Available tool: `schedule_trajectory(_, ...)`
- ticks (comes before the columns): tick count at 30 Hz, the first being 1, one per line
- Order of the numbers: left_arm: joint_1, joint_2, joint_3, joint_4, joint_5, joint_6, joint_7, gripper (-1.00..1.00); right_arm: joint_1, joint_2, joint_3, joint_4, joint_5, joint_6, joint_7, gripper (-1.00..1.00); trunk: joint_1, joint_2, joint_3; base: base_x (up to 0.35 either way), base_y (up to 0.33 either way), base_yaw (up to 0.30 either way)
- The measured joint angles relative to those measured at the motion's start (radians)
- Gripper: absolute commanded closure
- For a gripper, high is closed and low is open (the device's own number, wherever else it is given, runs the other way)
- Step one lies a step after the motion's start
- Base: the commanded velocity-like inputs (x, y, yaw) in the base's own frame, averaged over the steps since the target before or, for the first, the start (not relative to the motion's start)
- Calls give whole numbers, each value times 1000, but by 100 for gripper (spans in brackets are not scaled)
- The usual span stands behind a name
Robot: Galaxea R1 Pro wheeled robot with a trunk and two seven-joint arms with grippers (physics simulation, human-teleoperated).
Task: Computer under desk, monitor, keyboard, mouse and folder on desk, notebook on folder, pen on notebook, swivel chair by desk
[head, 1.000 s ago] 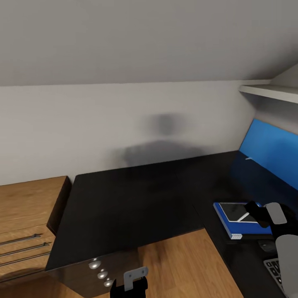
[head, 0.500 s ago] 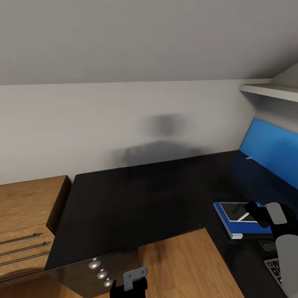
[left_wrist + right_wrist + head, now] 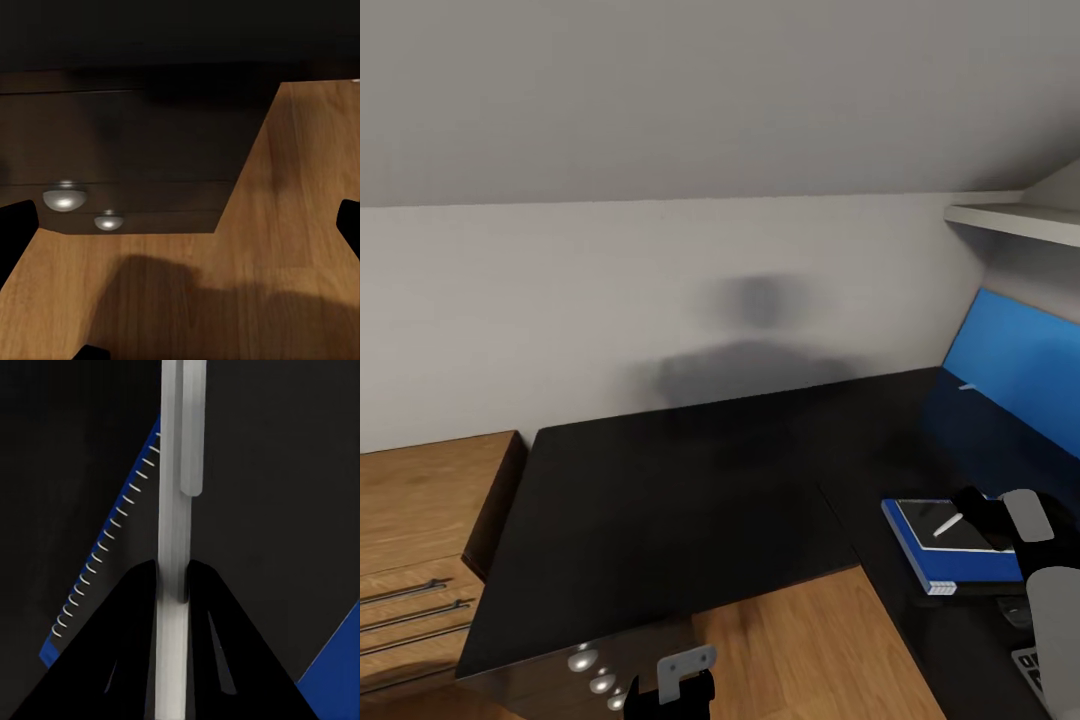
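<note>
Over notebook (image 3: 943,528) on folder (image 3: 958,562): right claw (image 3: 172,577) pinching pen (image 3: 177,502).

A home bedroom workspace tucked under a sloping ceiling (image 3: 710,90) — a simulator's render, by its flat surfaces. A black L-shaped desk (image 3: 680,500) stands against a plain pale wall (image 3: 560,300), with silver-knobbed drawers (image 3: 595,672) in its front and a wooden floor (image 3: 800,650) below. A wooden dresser (image 3: 420,530) with bar handles stands beside it — bedroom furniture. A monitor's blue screen (image 3: 1015,370), a white shelf (image 3: 1020,220), and a spiral-bound notebook (image 3: 935,528) on a blue folder (image 3: 950,560) mark it as a study corner.
</note>
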Motion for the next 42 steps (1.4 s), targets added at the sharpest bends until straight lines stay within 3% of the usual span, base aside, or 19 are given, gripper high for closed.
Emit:
schedule_trajectory(7,0,0,0,0,0,0,-1,-100,0,0,0,0,1,-1,0,100,0,0,0,1,0,0)
schedule_trajectory(24,0,-1,-6,0,2,0,0,-100,0,0,0,-1,3,-5,0,100,65,-119,-53,0,0,0)
schedule_trajectory(34,0,-1,-6,0,3,0,0,-100,0,-2,0,-3,3,-5,-1,100,65,-119,-53,0,0,0)
schedule_trajectory(35,0,-1,-6,0,3,0,0,-100,0,-2,0,-3,3,-5,-2,-100,65,-119,-53,0,0,0)
schedule_trajectory(42,0,-1,-6,0,5,0,0,-100,-1,-1,0,-5,-4,-8,2,-100,65,-119,-53,0,0,0)
